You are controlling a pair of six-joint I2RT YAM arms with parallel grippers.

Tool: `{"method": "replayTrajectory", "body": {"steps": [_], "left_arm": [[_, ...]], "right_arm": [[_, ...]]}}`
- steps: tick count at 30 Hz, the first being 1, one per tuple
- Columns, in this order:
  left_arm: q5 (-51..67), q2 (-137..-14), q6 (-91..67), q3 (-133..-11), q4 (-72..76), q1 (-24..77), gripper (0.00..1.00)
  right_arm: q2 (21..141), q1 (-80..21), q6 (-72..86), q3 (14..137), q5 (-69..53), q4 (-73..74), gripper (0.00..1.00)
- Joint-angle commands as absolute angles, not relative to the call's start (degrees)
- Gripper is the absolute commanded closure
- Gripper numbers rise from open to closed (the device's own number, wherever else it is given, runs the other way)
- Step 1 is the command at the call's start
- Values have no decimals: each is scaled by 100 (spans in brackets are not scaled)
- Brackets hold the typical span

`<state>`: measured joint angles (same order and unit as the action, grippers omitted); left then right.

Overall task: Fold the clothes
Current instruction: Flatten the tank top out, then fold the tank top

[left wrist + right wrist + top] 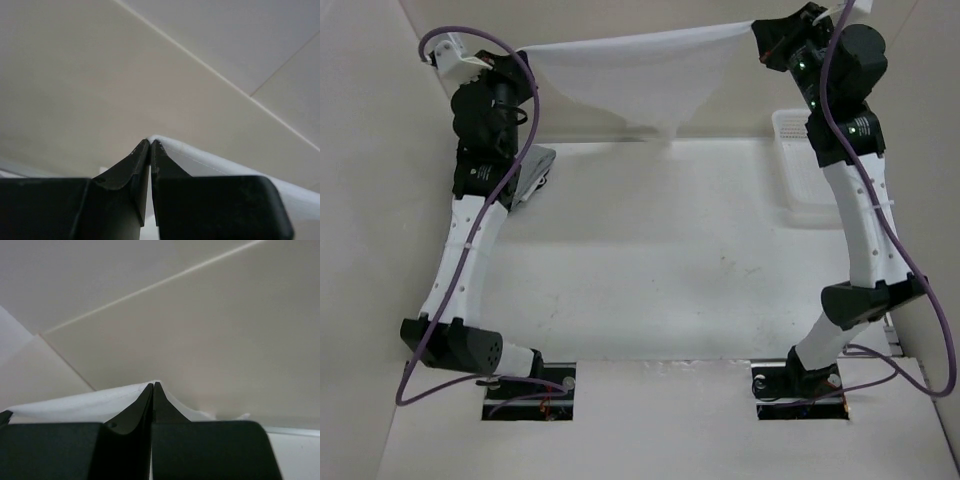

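Garment: the white garment (640, 75) hangs in the air between the two arms, above the far edge of the tabletop (650, 260). Its top edge is nearly taut and its lower part sags to a point in the middle.
Left fingers: the left fingers (137, 162) are clenched on the garment's upper left corner, with cloth wrapped over the tips.
Right fingers: the right fingers (135, 407) are clenched on the upper right corner.
Step in hand (judged): spreading the garment out before laying it flat.
Doing it well: hold both corners level and the edge taut without straining the thin cloth. Set the hanging point down first, then draw the rest toward the arms so no wrinkles form.
Basket: the white plastic basket (798, 185) sits at the far right, partly behind the right arm. Nothing shows in its visible part.
Grey stack: the grey stack (536, 168) lies beside the left arm, mostly hidden.
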<state>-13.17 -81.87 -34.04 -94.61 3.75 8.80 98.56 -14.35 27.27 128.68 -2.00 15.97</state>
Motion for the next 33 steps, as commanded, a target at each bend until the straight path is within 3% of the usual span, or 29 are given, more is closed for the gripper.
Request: {"method": "replayTrajectory", "body": {"steps": [1, 5, 12, 14, 17, 22, 26, 30, 33], "left_arm": [[-1353, -7621, -3208, -9098, 624, 883, 97], [-1520, -6937, -3208, -7941, 817, 1163, 96], [-2619, -4826, -3384, -4449, 818, 2131, 96], [-2900, -4071, -3559, -3587, 326, 2403, 96], [-3190, -2605, -4463, -2577, -1603, 2947, 96], [-3172, -1978, -5939, -2347, -3434, 3790, 97], [-3883, -2047, -6117, -2417, -3613, 4257, 96], [-4227, -3073, -5513, -2654, -2290, 4127, 96], [-4070, -4634, -4478, -3022, -36, 3278, 96]], "right_arm": [[9265, -1525, 2725, 12141, -141, 1363, 100], [8133, -1691, 2777, 10114, -18, 767, 100], [6013, -2376, 3137, 5901, 307, -35, 100], [5469, -2622, 3243, 4969, 474, 26, 100], [4178, -3395, 3707, 3536, 650, 744, 100], [3323, -4326, 4559, 2813, 747, 2098, 100], [3462, -4654, 4694, 2768, 984, 2066, 100], [4383, -3988, 4167, 3128, 844, 1101, 100], [5715, -3128, 3676, 3942, 686, 5, 100]]}}
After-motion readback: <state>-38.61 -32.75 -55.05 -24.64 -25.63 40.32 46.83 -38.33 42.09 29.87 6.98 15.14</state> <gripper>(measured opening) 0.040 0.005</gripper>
